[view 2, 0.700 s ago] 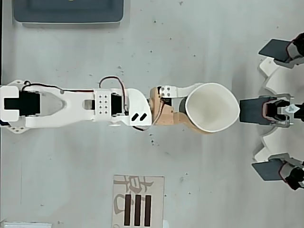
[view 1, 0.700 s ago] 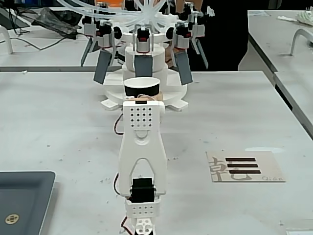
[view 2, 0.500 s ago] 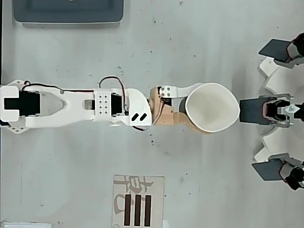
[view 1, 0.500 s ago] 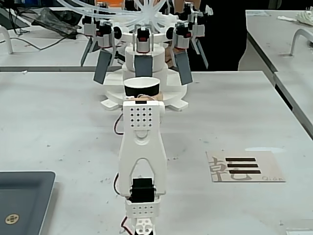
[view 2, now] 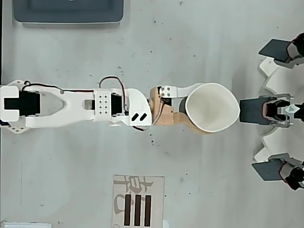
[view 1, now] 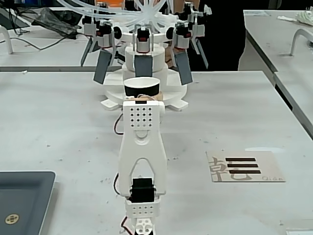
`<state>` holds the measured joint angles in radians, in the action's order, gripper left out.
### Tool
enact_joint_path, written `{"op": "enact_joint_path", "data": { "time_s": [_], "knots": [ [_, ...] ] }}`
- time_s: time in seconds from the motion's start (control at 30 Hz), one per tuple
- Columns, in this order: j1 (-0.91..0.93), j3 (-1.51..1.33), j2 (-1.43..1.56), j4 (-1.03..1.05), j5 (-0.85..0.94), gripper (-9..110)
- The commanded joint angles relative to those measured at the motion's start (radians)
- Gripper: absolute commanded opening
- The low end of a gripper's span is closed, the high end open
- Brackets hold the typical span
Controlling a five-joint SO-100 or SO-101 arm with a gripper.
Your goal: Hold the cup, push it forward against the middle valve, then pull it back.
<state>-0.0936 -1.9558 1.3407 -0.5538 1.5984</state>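
The cup [view 2: 211, 107], black outside with a white rim and inside, sits at the end of my white arm [view 1: 142, 122]. My gripper [view 2: 199, 108] is shut on the cup, with a white finger [view 2: 187, 90] on one side and a tan finger [view 2: 187, 124] on the other. In the fixed view the cup [view 1: 142, 87] shows just above the arm's head, and the fingers are hidden behind it. The middle valve [view 2: 256, 110] is an upright dark grey paddle [view 1: 143, 66] straight ahead of the cup. In the overhead view the cup's rim meets the edge of the paddle.
Slanted grey paddles [view 2: 278, 50] [view 2: 268, 170] flank the middle one on a round white base [view 1: 110, 93] with clear tubes on top. A dark tray [view 2: 69, 12] lies beside the arm's base. A card with black bars [view 2: 137, 202] lies on the other side.
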Motion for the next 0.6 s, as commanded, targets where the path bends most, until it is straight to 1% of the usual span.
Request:
{"op": "enact_joint_path", "data": {
  "time_s": [0.0,0.23,0.43,0.57],
  "knots": [
    [0.006,0.029,0.037,-0.026,0.002,3],
    [0.006,0.051,0.021,-0.026,0.003,3],
    [0.006,0.141,-0.049,-0.014,0.0,4],
    [0.006,0.255,-0.135,0.017,-0.003,4]
  ]
}}
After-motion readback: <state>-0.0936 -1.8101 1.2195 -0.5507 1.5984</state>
